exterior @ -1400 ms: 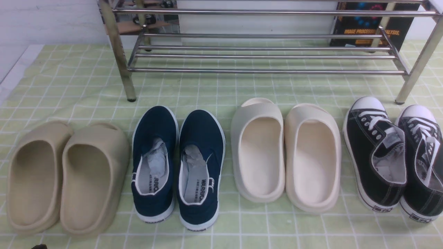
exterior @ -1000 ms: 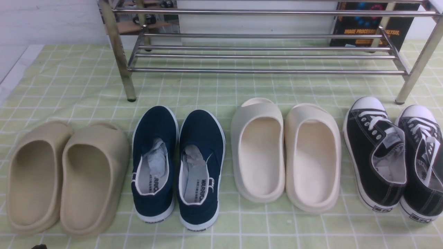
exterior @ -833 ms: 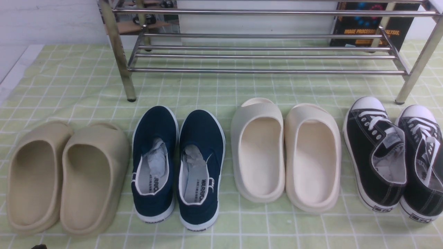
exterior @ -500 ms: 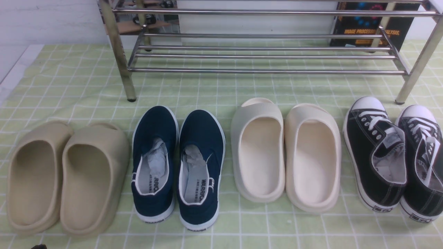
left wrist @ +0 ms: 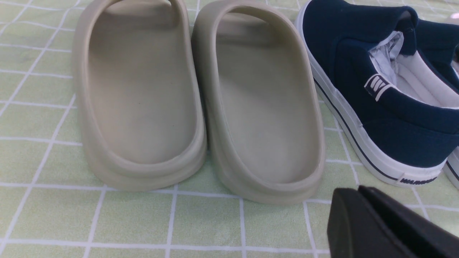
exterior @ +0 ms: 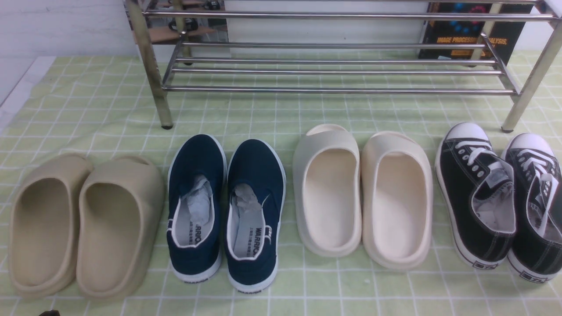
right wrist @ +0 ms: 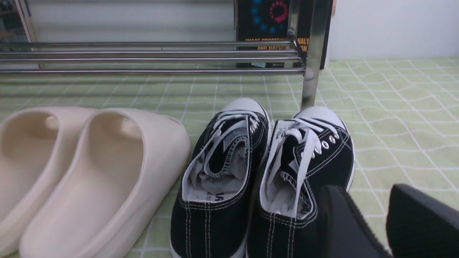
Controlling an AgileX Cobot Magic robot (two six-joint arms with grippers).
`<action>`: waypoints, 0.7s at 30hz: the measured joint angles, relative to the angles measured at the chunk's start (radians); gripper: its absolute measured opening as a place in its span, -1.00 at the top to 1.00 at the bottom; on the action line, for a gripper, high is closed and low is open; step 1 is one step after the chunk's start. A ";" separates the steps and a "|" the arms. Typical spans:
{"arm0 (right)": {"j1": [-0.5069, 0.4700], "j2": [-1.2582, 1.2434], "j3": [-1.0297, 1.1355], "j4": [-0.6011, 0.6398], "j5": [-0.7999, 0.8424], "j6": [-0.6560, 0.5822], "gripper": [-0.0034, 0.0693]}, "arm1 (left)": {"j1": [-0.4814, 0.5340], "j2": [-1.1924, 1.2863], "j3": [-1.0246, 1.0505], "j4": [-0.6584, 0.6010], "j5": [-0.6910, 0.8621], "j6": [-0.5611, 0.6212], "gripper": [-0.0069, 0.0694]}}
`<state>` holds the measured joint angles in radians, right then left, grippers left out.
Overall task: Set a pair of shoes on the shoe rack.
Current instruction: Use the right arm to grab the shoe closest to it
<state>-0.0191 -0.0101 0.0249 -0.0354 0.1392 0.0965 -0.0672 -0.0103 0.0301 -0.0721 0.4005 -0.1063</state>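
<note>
The pair of shoes, two black lace-up sneakers (exterior: 472,193) (exterior: 533,206) with white toe caps, stands side by side on the cloth at the far right, toes toward the shoe rack (exterior: 338,91). The chrome rack spans the back, and its right front leg (right wrist: 309,71) rises just beyond the sneakers (right wrist: 218,172) (right wrist: 304,161). My right gripper (right wrist: 365,195) hovers open behind the heel of the right sneaker, with only cloth showing between its fingers. My left gripper (left wrist: 358,190) is low behind the tan slippers, its fingers together on nothing.
Left of the sneakers, on the green checked cloth, stand cream slippers (exterior: 362,193), navy slip-ons (exterior: 226,206) and tan slippers (exterior: 83,224). A dark book (exterior: 470,30) leans behind the rack. The cloth ends at a white table edge (exterior: 17,87) on the far left.
</note>
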 joint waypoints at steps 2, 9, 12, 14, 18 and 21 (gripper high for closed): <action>0.000 0.000 0.000 0.000 -0.017 0.000 0.25 | 0.000 0.000 0.000 0.000 0.000 0.000 0.74; 0.000 0.000 0.000 0.001 -0.126 0.000 0.25 | 0.000 0.000 0.000 0.000 0.000 0.000 0.72; 0.000 0.000 0.001 0.014 -0.266 0.000 0.26 | 0.000 0.000 0.000 0.000 0.000 0.000 0.72; 0.000 0.000 -0.002 0.035 -0.362 0.000 0.31 | 0.000 0.000 0.000 0.000 0.000 0.000 0.71; 0.000 0.049 -0.111 0.050 -0.418 0.000 0.80 | 0.000 0.000 0.000 0.000 0.000 0.000 0.70; 0.000 0.163 -0.251 0.054 -0.408 -0.001 0.90 | 0.000 0.000 0.000 0.000 0.000 0.000 0.69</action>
<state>-0.0191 0.1532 -0.2265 0.0182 -0.2686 0.0958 -0.0672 -0.0103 0.0301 -0.0721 0.4005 -0.1063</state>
